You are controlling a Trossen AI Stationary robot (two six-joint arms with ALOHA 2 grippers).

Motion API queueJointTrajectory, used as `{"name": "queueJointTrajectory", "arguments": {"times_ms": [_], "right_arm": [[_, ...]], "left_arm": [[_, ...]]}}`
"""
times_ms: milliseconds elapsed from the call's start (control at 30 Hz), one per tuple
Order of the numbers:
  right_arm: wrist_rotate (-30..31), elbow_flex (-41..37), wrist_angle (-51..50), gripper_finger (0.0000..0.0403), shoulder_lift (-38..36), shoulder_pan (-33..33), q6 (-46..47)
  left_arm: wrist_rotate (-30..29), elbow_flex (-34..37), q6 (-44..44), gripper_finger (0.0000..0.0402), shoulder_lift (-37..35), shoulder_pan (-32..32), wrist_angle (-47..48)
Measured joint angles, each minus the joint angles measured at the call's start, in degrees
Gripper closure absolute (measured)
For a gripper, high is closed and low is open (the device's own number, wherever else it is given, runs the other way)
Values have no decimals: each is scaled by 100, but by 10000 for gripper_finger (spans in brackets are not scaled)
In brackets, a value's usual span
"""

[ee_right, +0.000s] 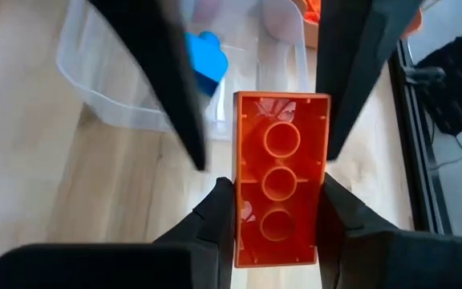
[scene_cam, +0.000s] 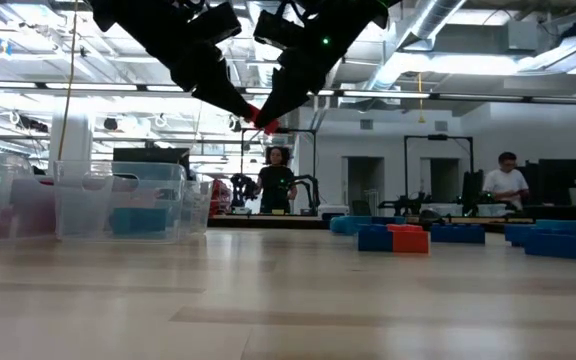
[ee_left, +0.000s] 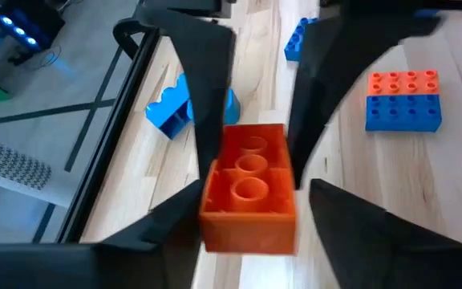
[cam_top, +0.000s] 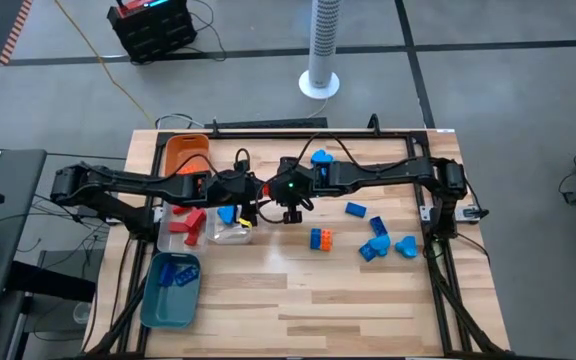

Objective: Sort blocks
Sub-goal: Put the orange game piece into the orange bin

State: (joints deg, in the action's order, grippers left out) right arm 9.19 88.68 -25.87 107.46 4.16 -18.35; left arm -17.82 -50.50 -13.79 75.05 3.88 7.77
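Observation:
An orange brick (ee_right: 279, 189) is held in the air over the table's middle, between my two grippers, which meet there. My right gripper (ee_right: 277, 205) is shut on it and also shows in the high view (cam_top: 274, 190). My left gripper (ee_left: 259, 197) is open, its fingers standing on either side of the brick's other end; it also shows in the high view (cam_top: 250, 190). In the low view the brick (scene_cam: 261, 118) hangs high above the table. Several blue blocks (cam_top: 378, 235) and an orange brick beside a blue one (cam_top: 320, 238) lie on the table's right half. My right gripper pinches the brick's two long sides (ee_right: 237, 210) between its two fingers, near one end. The fingers come from the table's right and lie along the brick. The brick is lifted clear, its hollow underside toward both wrist cameras. My left gripper: whether a finger (ee_left: 184, 210) touches the brick, I cannot tell.
At the table's left stand an orange tray (cam_top: 183, 152), a clear tray (cam_top: 230, 237) with red bricks, another with a blue block, and a teal tray (cam_top: 163, 305) with blue bricks. A blue block (cam_top: 320, 158) lies near the far edge. The near half of the table is bare wood but for the teal tray.

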Motion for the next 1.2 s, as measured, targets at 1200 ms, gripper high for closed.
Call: {"name": "queueJointTrajectory", "arguments": {"times_ms": [1200], "right_arm": [[193,7,-2061,154,-105,298,890]], "left_arm": [[-1531,483,2228,266,-1006,2869,4694]]}}
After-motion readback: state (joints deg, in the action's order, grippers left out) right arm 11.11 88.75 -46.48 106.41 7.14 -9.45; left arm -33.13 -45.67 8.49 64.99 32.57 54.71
